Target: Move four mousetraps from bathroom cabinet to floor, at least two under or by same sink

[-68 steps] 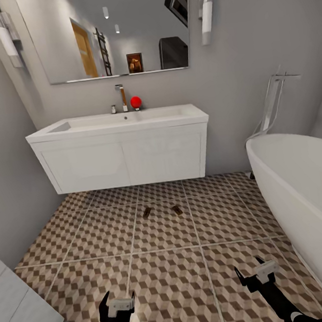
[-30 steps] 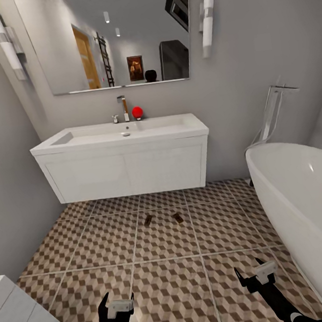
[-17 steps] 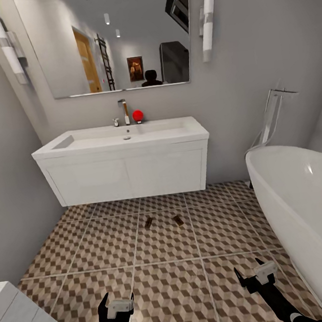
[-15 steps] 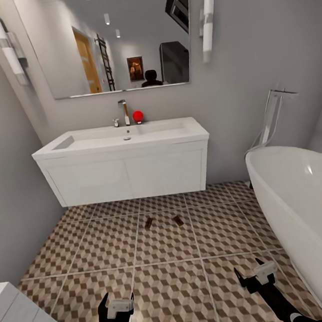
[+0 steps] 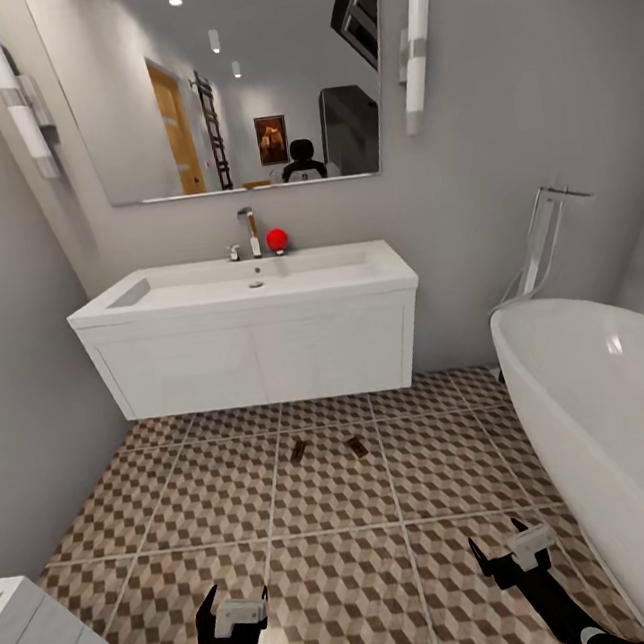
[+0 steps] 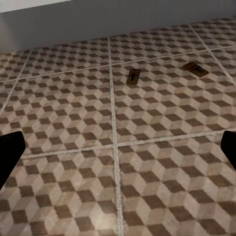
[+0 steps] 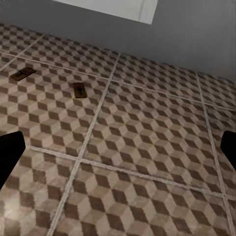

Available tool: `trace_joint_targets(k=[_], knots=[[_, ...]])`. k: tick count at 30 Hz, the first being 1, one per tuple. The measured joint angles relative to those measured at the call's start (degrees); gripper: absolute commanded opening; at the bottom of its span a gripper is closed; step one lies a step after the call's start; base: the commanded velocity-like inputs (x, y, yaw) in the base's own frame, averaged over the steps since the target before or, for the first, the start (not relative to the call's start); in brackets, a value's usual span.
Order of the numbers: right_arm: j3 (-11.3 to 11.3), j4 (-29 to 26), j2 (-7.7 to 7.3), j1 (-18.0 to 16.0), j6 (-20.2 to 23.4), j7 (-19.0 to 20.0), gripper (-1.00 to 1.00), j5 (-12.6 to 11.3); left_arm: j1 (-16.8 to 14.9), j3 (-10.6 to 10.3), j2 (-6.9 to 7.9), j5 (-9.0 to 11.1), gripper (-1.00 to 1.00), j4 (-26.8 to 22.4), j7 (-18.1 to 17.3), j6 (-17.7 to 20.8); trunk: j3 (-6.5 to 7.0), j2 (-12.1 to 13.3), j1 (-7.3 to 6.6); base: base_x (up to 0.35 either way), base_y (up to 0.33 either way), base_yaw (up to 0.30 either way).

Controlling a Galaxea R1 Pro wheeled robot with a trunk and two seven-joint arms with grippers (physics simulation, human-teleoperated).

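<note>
Head view: we saw two small tan wooden mousetraps flat on the cube-pattern brown tile floor, just in front of the white wall-hung sink. Left gripper & right gripper hung low, released, empty.

L wrist view: both traps apart.

R wrist view: same.

The head view looks forward and down from standing height, with the bathroom sink and mirror in the upper half of the frame, the bathtub at the right edge and both pincers along the bottom edge. Each wrist view looks low and slantwise across the bathroom floor, much nearer than the head view. All three share the tile patch with two mousetraps, seen also at and.
</note>
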Motion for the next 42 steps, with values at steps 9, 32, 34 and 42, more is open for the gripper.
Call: trace_joint_targets(k=[9,32,34,42], knots=[[0.0,0.0,0.06,0.0,0.0,0.0,1.0,0.0,0.0,0.0,0.0,0.0,1.0,0.0,0.0,0.0,1.62,3.6,-1.98,0.0,0.0,0.0],[0.0,0.0,0.06,0.0,0.6,0.0,1.0,0.0,0.0,0.0,0.0,0.0,1.0,-0.1,0.0,0.0,5.75,12.8,-7.03,0.0,0.0,0.0],[0.0,0.0,0.07,0.0,0.7,0.0,1.0,0.0,0.0,0.0,0.0,0.0,1.0,-0.1,0.0,0.0,6.1,13.6,-7.47,0.0,0.0,0.0],[0.0,0.0,0.07,0.0,1.0,0.0,1.0,0.0,0.0,0.0,-0.06,0.0,1.0,-0.1,0.0,0.0,7.54,16.8,-9.23,0.0,0.0,0.0]])
